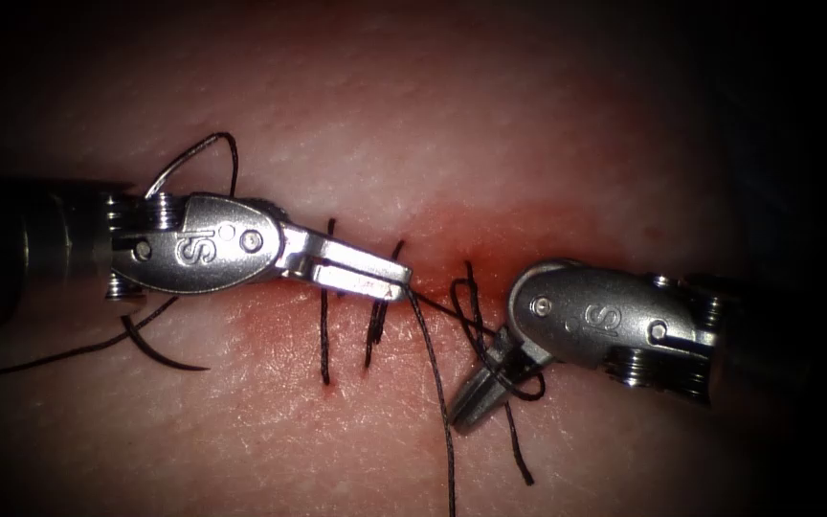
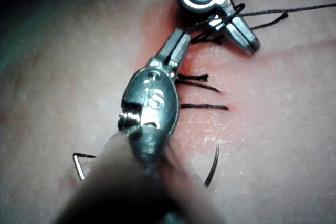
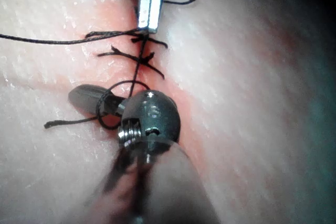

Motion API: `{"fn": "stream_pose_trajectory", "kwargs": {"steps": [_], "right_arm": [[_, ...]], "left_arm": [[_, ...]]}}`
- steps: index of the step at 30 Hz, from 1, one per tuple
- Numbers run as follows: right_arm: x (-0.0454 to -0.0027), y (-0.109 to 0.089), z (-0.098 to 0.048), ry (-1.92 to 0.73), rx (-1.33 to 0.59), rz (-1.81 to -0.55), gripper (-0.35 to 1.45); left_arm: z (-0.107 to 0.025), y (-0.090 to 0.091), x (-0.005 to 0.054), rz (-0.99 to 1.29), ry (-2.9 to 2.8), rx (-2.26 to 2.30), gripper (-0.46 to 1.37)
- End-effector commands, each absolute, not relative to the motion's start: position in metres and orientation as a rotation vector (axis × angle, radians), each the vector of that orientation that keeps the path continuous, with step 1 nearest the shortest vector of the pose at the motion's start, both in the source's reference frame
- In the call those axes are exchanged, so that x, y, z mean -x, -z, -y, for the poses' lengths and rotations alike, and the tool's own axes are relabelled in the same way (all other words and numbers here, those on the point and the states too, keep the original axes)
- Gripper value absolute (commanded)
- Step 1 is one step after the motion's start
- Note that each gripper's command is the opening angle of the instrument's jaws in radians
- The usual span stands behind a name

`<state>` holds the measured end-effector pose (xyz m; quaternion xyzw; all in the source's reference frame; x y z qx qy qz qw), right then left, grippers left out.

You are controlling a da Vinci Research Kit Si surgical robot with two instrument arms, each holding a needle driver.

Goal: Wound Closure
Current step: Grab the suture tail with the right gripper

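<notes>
My left tool (image 1: 390, 284) reaches in from the left over the red cut (image 1: 490, 239), its jaws shut on the black thread (image 1: 444, 402) at their tip. From there the thread runs right and winds in a loop (image 1: 514, 383) around my right tool (image 1: 466, 412), whose jaws point down-left, shut, holding nothing. The curved needle (image 1: 179, 161) lies free on the tissue at the far left, behind the left tool's wrist, with neither tool holding it. A short thread end (image 1: 521, 461) trails below the right jaws.
Two finished stitches (image 1: 324, 330) (image 1: 373, 330) cross the cut under the left jaws, and a third (image 1: 471, 292) sits beside the right tool. Red fluid stains the tissue (image 1: 452, 115) along the cut. Slack thread (image 1: 69, 356) lies at the lower left.
</notes>
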<state>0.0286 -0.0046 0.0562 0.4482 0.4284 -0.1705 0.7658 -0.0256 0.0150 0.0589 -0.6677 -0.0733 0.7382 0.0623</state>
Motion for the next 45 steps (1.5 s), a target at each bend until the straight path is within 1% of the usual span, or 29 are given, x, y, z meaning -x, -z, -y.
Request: {"fn": "stream_pose_trajectory", "kwargs": {"steps": [1, 7, 14, 19, 25, 26, 28, 33, 36, 39, 42, 44, 45], "right_arm": [[-0.0286, -0.0561, 0.0046, 0.372, -0.974, -0.931, -0.12], [-0.0286, -0.0559, 0.0046, 0.367, -0.977, -0.929, 0.0], [-0.0285, -0.0552, 0.0033, 0.381, -0.977, -0.947, 0.0], [-0.0283, -0.0547, 0.0021, 0.421, -0.962, -0.981, 0.06], [-0.0284, -0.0544, 0.0012, 0.506, -0.923, -1.039, 0.33], [-0.0284, -0.0544, 0.0011, 0.513, -0.921, -1.043, 0.35], [-0.0285, -0.0544, 0.001, 0.542, -0.911, -1.06, 0.51], [-0.0287, -0.0541, 0.0012, 0.619, -0.891, -1.101, 0.75], [-0.0289, -0.0538, 0.0015, 0.677, -0.874, -1.13, 0.97], [-0.0289, -0.0535, 0.0017, 0.726, -0.859, -1.16, 1.14], [-0.029, -0.0534, 0.0018, 0.769, -0.849, -1.16, 1.19], [-0.029, -0.0533, 0.002, 0.838, -0.832, -1.135, 1.22], [-0.029, -0.0533, 0.0021, 0.86, -0.838, -1.113, 1.2]], "left_arm": [[-0.0149, -0.0588, 0.0256, 0.223, -2.232, 2.019, -0.35], [-0.0148, -0.0587, 0.0256, 0.223, -2.231, 2.019, -0.35], [-0.0152, -0.0585, 0.0256, 0.229, -2.232, 2.017, -0.35], [-0.0151, -0.0583, 0.0256, 0.229, -2.232, 2.015, -0.35], [-0.0151, -0.0584, 0.0257, 0.221, -2.232, 2.02, -0.35], [-0.0151, -0.0584, 0.0257, 0.221, -2.232, 2.02, -0.35], [-0.0151, -0.0584, 0.0257, 0.226, -2.228, 2.017, -0.35], [-0.0151, -0.0584, 0.0257, 0.226, -2.228, 2.017, -0.35], [-0.0153, -0.0585, 0.0256, 0.222, -2.218, 2.023, -0.35], [-0.0156, -0.0586, 0.0256, 0.211, -2.201, 2.029, -0.35], [-0.0158, -0.0586, 0.0256, 0.212, -2.201, 2.028, -0.35], [-0.016, -0.0586, 0.0255, 0.212, -2.196, 2.03, -0.35], [-0.016, -0.0586, 0.0256, 0.212, -2.196, 2.03, -0.35]]}}
